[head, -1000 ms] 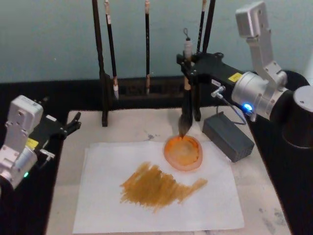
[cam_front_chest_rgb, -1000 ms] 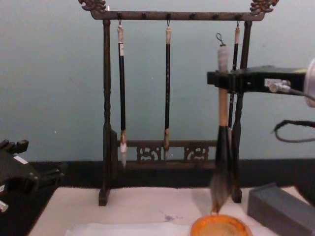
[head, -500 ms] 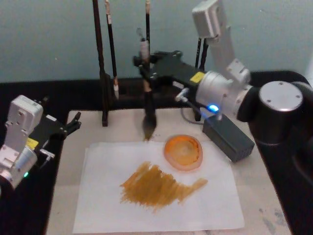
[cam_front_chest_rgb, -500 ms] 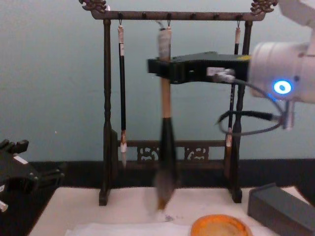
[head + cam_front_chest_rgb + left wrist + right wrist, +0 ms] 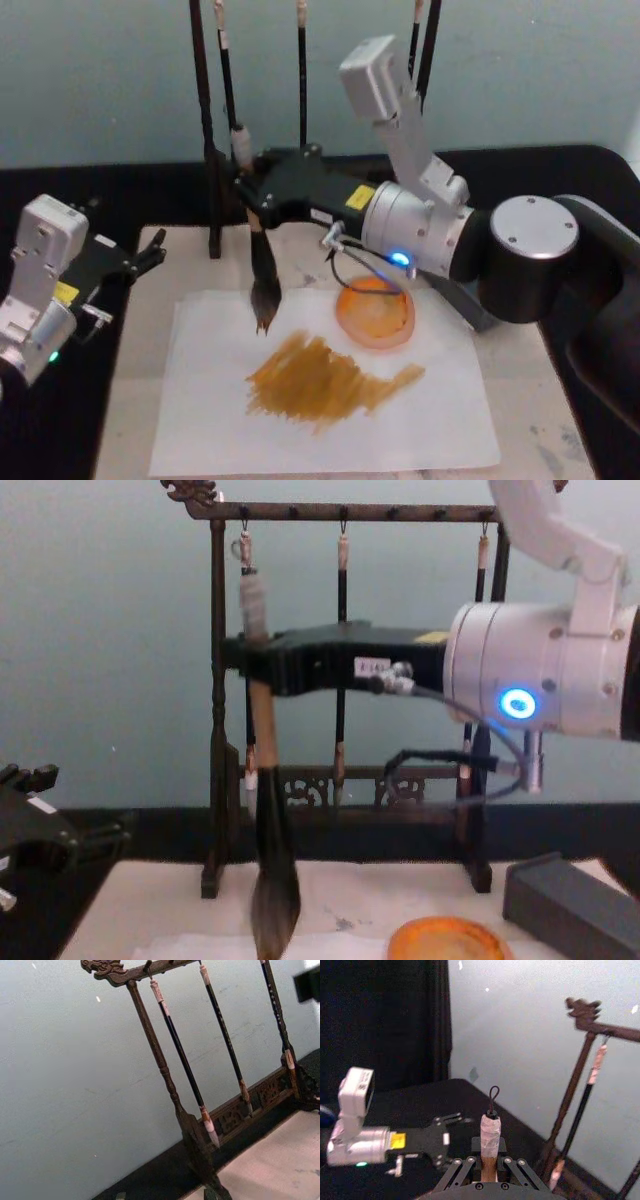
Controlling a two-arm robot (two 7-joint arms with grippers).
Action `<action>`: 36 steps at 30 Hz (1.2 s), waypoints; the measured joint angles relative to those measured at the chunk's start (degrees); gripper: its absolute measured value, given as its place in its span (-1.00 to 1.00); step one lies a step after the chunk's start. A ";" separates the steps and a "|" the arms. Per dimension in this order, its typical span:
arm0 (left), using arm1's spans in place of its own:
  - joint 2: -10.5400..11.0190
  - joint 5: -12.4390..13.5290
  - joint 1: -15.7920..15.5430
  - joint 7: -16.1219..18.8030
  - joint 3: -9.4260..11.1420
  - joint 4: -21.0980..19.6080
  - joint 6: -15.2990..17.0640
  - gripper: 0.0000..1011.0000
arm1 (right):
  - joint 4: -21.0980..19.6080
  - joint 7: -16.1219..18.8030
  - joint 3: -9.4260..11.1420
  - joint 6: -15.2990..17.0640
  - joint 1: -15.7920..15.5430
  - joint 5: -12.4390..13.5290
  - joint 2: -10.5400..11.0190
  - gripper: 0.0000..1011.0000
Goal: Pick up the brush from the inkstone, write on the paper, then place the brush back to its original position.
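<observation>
Right pincer (image 5: 250, 198) is clamped on the brush (image 5: 263, 275) high on its tan handle. The brush hangs upright, bristle tip over the upper left of the paper (image 5: 200, 420), just beyond the ochre smear (image 5: 320, 385); contact with the sheet cannot be confirmed. Left pincer (image 5: 150, 252) is parked at the left edge of the surface (image 5: 125, 420), prongs apart. Hazards: the sheet appears loose, so a wet, hard-pressed tip may drag or crease it. The high grip lets the brush tilt under load. The cable (image 5: 350, 272) hangs near the orange dish (image 5: 375, 312).
</observation>
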 joint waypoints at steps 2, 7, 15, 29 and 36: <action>0.00 0.00 0.00 0.00 0.00 0.00 0.00 1.00 | -0.18 0.69 -0.18 0.44 -0.38 -0.22 0.01 -0.70; 0.00 0.00 0.00 0.00 0.00 0.00 0.00 1.00 | -0.90 1.08 0.27 1.20 -1.81 -0.42 0.18 -0.70; 0.00 0.00 0.00 0.00 0.00 0.00 0.00 1.00 | -2.08 0.11 2.07 1.80 -4.02 -1.32 1.08 -0.70; 0.00 0.00 0.00 0.00 0.00 0.00 0.00 1.00 | -5.01 -2.39 5.21 4.02 -6.76 -4.47 3.19 -0.70; 0.00 0.00 0.00 0.00 0.00 0.00 0.00 1.00 | -5.45 -2.01 6.45 3.68 -7.18 -5.17 2.64 -0.69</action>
